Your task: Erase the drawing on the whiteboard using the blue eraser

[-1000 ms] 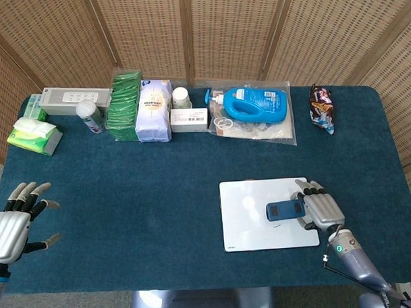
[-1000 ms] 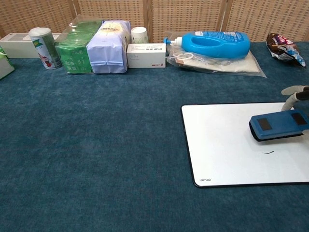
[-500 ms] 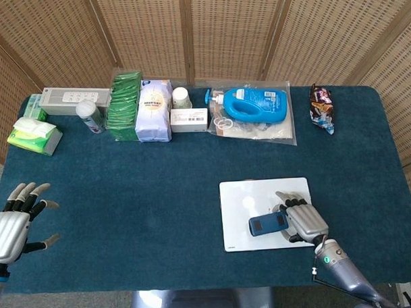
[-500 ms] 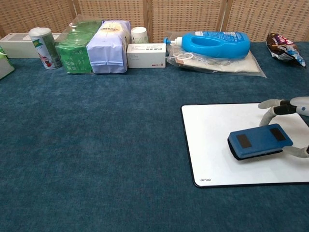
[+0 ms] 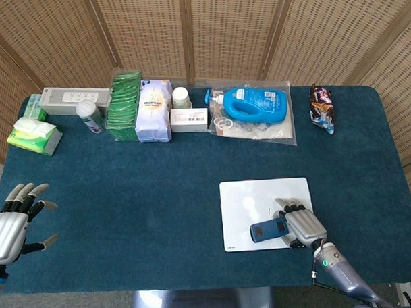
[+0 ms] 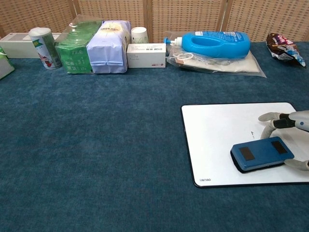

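The white whiteboard (image 5: 242, 201) (image 6: 217, 130) lies flat on the blue table cloth at the right front. My right hand (image 5: 301, 224) (image 6: 293, 129) grips the blue eraser (image 5: 269, 230) (image 6: 262, 153) and presses it flat on the board's near part. A tiny dark mark (image 6: 252, 134) shows on the board just beyond the eraser. My left hand (image 5: 12, 223) hovers at the table's front left, fingers spread, holding nothing.
Along the back edge stand a grey box (image 5: 72, 100), a can (image 5: 89, 115), green packets (image 5: 125, 105), a white bag (image 5: 154, 110), a paper cup (image 5: 181, 96), a small carton (image 5: 189, 119), a blue detergent bottle (image 5: 256, 103) and a snack bag (image 5: 321, 107). Tissues (image 5: 35, 135) lie far left.
My right hand slid the eraser from the board's right middle towards its near edge and a little to the left. A small mark beyond the eraser now shows. The left hand stayed put.
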### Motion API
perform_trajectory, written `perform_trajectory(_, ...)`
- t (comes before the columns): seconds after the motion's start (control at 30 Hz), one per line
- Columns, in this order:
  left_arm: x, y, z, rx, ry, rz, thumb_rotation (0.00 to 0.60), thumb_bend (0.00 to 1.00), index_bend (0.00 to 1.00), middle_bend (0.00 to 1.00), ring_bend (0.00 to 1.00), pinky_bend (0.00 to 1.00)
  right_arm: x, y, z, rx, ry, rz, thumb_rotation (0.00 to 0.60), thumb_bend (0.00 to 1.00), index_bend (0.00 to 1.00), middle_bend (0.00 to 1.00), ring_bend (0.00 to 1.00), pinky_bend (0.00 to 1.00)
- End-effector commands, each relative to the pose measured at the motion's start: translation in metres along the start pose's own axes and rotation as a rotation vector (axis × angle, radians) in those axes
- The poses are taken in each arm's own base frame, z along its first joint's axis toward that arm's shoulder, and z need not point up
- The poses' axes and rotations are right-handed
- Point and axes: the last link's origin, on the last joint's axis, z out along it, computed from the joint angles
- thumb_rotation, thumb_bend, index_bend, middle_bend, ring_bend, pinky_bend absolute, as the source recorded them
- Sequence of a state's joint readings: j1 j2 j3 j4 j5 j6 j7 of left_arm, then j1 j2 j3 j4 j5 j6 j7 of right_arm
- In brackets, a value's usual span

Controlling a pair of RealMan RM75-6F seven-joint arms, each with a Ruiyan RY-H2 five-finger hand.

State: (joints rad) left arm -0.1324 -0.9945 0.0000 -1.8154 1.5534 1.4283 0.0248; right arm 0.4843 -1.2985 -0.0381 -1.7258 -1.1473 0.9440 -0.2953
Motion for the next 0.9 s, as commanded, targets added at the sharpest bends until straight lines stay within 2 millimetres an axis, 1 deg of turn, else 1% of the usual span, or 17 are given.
perform_trajectory(0.03,0.0,0.001,0.001,-0.005,-0.001,0.001,0.6,0.17,0.36,0.14,0.08,0.0,-0.001,0.005,-0.001,-0.014,0.003,-0.005,0.6,0.38,0.61,0.03,0.0,0.0)
perform_trajectory(0.4,0.001,0.003,0.0,-0.005,0.001,0.004,0.6,0.17,0.36,0.14,0.08,0.0,0.001,0.022,-0.002,-0.054,0.022,-0.025,0.6,0.38,0.61,0.03,0.0,0.0)
perform_trajectory(0.5,0.001,0.003,0.0,-0.004,0.002,0.003,0.6,0.17,0.36,0.14,0.08,0.0,0.005,0.028,-0.003,-0.073,0.033,-0.034,0.6,0.38,0.61,0.03,0.0,0.0)
perform_trajectory(0.63,0.001,0.002,0.0,-0.004,0.004,0.002,0.6,0.17,0.36,0.14,0.08,0.0,0.016,0.036,-0.005,-0.101,0.059,-0.053,0.6,0.38,0.61,0.03,0.0,0.0)
perform_trajectory(0.73,0.0,0.002,0.0,-0.004,0.004,0.0,0.6,0.17,0.36,0.14,0.08,0.0,0.024,0.034,-0.006,-0.102,0.071,-0.05,0.6,0.38,0.61,0.03,0.0,0.0)
perform_trajectory(0.83,-0.001,0.002,0.0,-0.004,0.002,-0.003,0.6,0.17,0.36,0.14,0.08,0.0,0.031,0.023,-0.006,-0.077,0.078,-0.022,0.6,0.38,0.61,0.03,0.0,0.0)
perform_trajectory(0.9,-0.002,0.001,0.0,-0.003,-0.001,-0.004,0.6,0.17,0.36,0.14,0.08,0.0,0.031,0.016,-0.006,-0.058,0.069,-0.013,0.6,0.38,0.61,0.03,0.0,0.0)
